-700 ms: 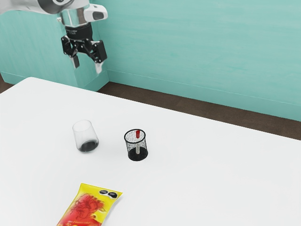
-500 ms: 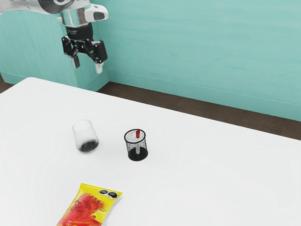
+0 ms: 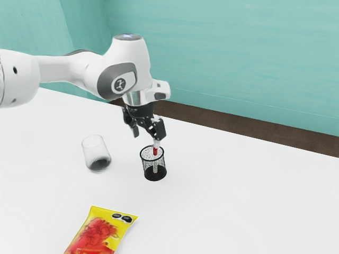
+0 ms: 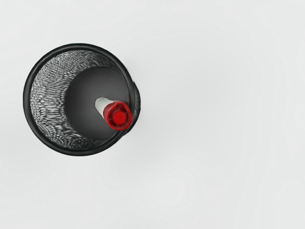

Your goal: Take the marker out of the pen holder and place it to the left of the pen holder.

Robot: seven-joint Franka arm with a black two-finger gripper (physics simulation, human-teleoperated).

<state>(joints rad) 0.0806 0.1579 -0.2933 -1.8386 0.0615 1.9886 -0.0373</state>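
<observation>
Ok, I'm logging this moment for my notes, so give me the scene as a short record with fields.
marker: in the holder, red end up, leaning toward the rim
holder: black mesh, standing on the table
fingers: open, near the holder's top, not shut on the marker
glass: clear, to the exterior view's left of the holder
bag: yellow and red, lying flat, partly outside the exterior view
task: marker not yet out
</observation>
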